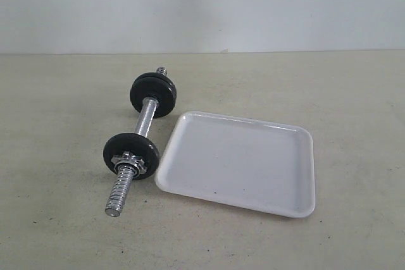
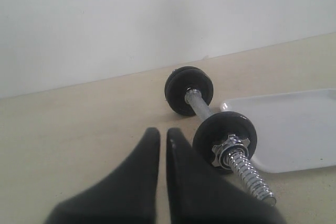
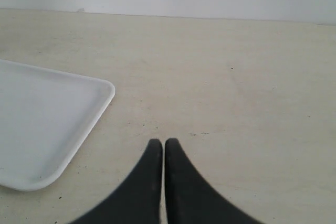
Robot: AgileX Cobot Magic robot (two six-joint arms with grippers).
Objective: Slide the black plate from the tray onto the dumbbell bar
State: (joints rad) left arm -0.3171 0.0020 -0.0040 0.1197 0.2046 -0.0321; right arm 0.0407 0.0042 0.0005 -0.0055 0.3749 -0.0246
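Lying on the pale beige tabletop [image 1: 63, 219], the slim shiny chrome dumbbell bar [image 1: 147, 118] with coarse threaded ends carries three small round black iron discs. The near black plate [image 1: 130, 147] stands upright on the bar toward its closer end. A chrome star-shaped collar nut [image 1: 130, 164] sits against its outer face, and a length of bare thread sticks out beyond it. The two far black plates stand together on the other end, with only a short stub of thread showing past them. Which of the three is the task's plate cannot be told.

The white rectangular plastic tray [image 1: 237, 162], with rounded corners and a low raised rim, lies just beside the bar, on its right in the exterior view. Its nearest edge is close to the near black plate but apart from it.

The left gripper [image 2: 163, 131] has its two black fingers pressed together, with only a thin seam between them and nothing clamped. The near black plate and its collar nut lie ahead of the tips and off to one side, well apart from them, and the far black plates sit further along the bar.

The right gripper [image 3: 160, 141] likewise has its fingers together on nothing. It points over bare tabletop, with a corner of the tray off to one side, well apart from the tips.
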